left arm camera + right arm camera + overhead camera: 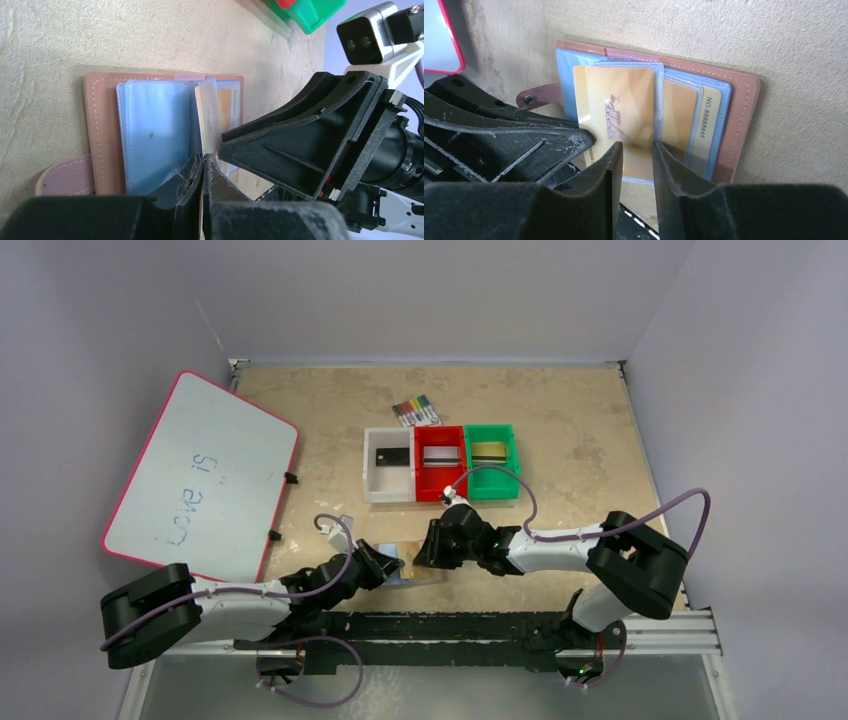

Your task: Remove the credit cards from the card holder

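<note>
The tan card holder (398, 558) lies open at the near edge between both arms. Its light-blue clear pockets (155, 135) face up. A gold credit card (209, 120) stands on edge out of a pocket, and my left gripper (204, 161) is shut on its lower edge. From the right wrist the same gold card (619, 110) shows face-on inside a raised clear leaf. My right gripper (637, 147) is open, its tips against that leaf. Another card (708, 125) sits in a pocket behind. More cards lie in the white bin (392, 455), red bin (441, 453) and green bin (488, 451).
The three bins stand in a row mid-table, beyond the holder. A pack of coloured markers (415, 410) lies behind them. A red-rimmed whiteboard (200, 475) covers the left side. The two grippers are almost touching over the holder.
</note>
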Controlling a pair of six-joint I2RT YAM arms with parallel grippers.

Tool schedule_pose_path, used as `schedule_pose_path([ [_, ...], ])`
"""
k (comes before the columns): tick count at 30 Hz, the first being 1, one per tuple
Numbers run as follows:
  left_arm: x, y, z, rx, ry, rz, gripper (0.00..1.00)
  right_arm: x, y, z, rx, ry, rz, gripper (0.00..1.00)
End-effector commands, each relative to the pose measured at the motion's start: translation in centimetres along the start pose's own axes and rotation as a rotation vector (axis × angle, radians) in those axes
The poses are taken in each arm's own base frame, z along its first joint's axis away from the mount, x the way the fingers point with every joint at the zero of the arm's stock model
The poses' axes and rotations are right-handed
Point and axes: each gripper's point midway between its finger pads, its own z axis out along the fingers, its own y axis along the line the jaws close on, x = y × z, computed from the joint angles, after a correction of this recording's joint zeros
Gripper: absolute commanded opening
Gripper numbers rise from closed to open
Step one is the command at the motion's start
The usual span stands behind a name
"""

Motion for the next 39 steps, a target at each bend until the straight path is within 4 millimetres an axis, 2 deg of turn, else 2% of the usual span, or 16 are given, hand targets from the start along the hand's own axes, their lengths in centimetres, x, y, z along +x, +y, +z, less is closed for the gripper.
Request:
schedule_pose_path([
  [1,-0.7,1.1,-0.5,0.0,-0.035,-0.026,0.0,1.4,-3.7,0.4,0.138,0.029,-0.002,0.31],
  [15,-1.0,3.3,-0.8,-0.148,-0.04,0.049,0.0,0.5,-3.9,0.0,0.178,-0.008,0.008,0.3],
  [22,-1.3,2.8,-0.9,-0.185,-0.036,0.101,0.0,-1.0,-4.0,-1.4,0.23,-0.073,0.001,0.29],
  [25,-1.4,2.2,-0.9,-0.179,-0.031,0.117,0.0,-2.1,-3.0,-2.4,0.206,-0.113,-0.017,0.29],
  [28,-1.3,1.8,-0.8,-0.168,-0.024,0.118,0.0,-2.9,-0.5,-3.0,0.103,-0.132,-0.06,0.3],
  [33,-1.0,1.2,-0.5,-0.147,-0.01,0.116,0.0,-2.5,3.4,-2.5,-0.08,-0.082,-0.128,0.31],
  [36,-0.8,1.2,-0.4,-0.151,-0.001,0.123,0.0,-1.9,4.4,-1.5,-0.121,-0.052,-0.135,0.32],
  [39,-0.6,1.0,-0.3,-0.152,0.009,0.128,0.0,-1.5,4.2,-0.3,-0.102,-0.024,-0.137,0.32],
])
